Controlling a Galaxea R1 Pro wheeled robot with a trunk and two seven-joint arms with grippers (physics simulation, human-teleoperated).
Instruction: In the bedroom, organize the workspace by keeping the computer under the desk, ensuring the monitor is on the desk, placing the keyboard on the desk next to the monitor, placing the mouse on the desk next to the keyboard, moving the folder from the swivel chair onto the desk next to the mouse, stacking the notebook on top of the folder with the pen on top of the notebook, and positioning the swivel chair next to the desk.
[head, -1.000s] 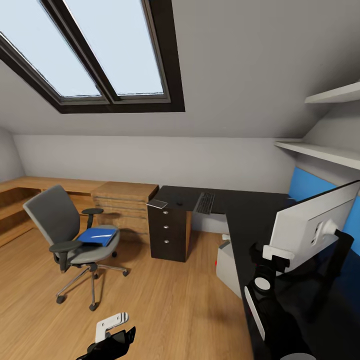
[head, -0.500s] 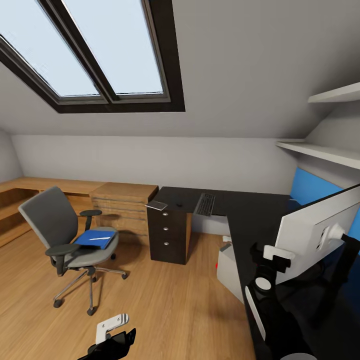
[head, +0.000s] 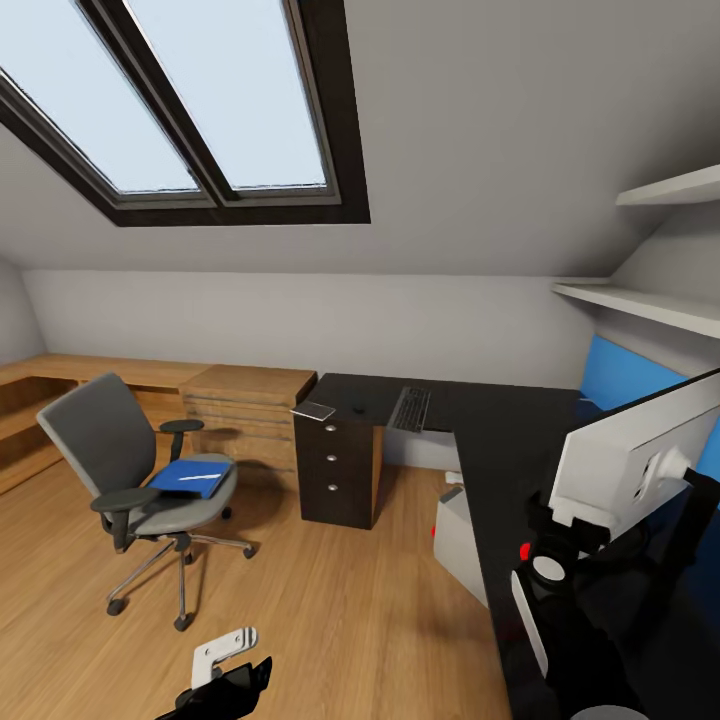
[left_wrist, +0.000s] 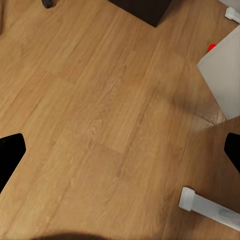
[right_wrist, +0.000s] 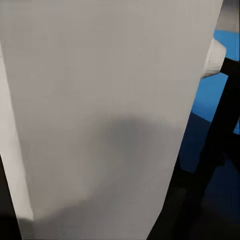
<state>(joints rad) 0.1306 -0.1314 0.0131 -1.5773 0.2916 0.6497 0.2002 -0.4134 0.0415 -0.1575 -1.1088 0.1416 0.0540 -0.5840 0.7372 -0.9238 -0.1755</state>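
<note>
Right gripper (head: 572, 522) raised at near right, fingers' state hidden against monitor (head: 640, 462) back over black bench (head: 500, 430), left gripper (head: 228, 662) low over floor, fingers spread, folder (head: 190, 476) on swivel chair (head: 130, 470) far left, keyboard (head: 410, 407) on far bench

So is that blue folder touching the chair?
Touching: in the head view the folder lies flat on the chair seat.

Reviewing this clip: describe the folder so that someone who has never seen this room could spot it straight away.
Start at the grey swivel chair on the wooden floor, left of the black desk. The folder lies flat on its seat, between the black armrests. It is the one bright blue flat item there, with a thin white stick resting on top.
</note>
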